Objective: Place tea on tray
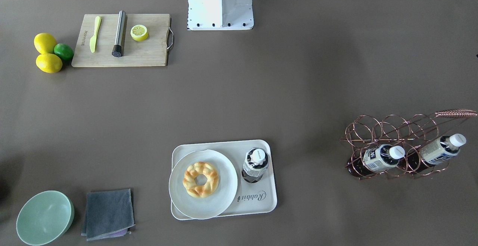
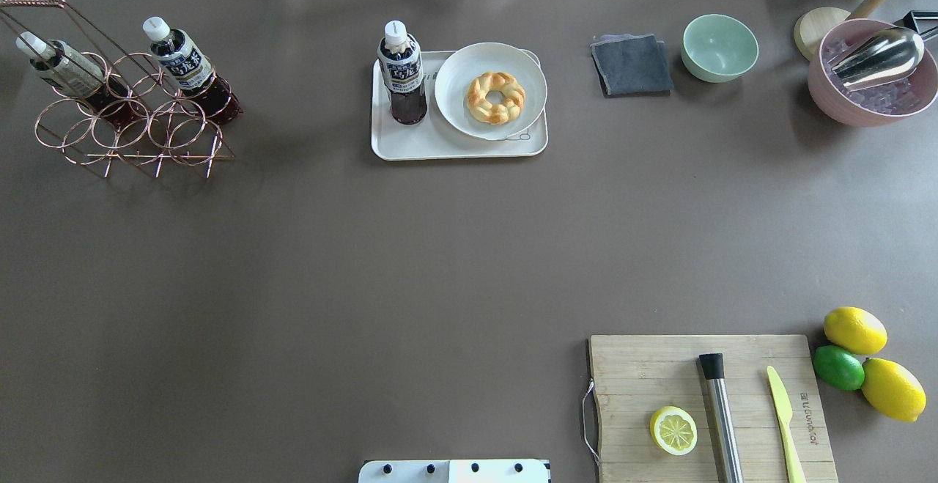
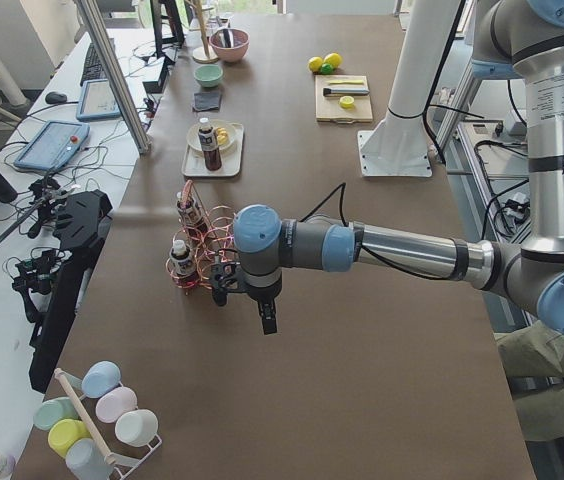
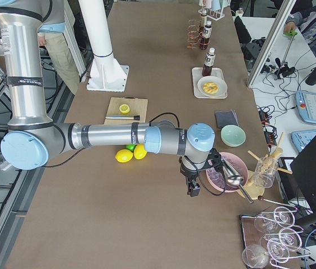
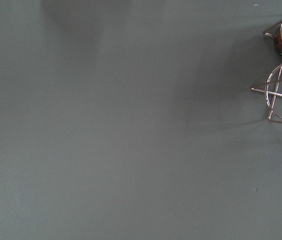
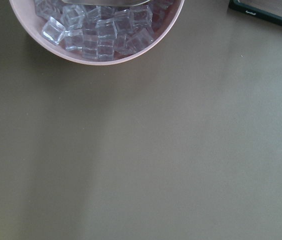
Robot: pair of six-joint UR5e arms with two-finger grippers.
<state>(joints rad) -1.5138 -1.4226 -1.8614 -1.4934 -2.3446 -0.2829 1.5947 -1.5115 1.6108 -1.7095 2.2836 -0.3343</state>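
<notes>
Small clear bottle of dark tea stands upright on the cream rectangular plastic tray, seemingly delivered; left gripper and right gripper hang aside, open or closed I cannot tell

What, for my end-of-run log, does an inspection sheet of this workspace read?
Surface: brown table, no spill seen.
Job's things: tea upright on the tray, beside the plate with a doughnut; two like bottles tilted in the wire rack.
Clutter: cutting board, lemons, lime, grey cloth, green bowl, pink ice bowl.
Pincers: left pincer hangs near the rack, right pincer near the ice bowl; open or shut cannot be told.
Cables: black cable loops off the left wrist.
Surroundings: person beside the robot's base; cups at the table's end.
</notes>
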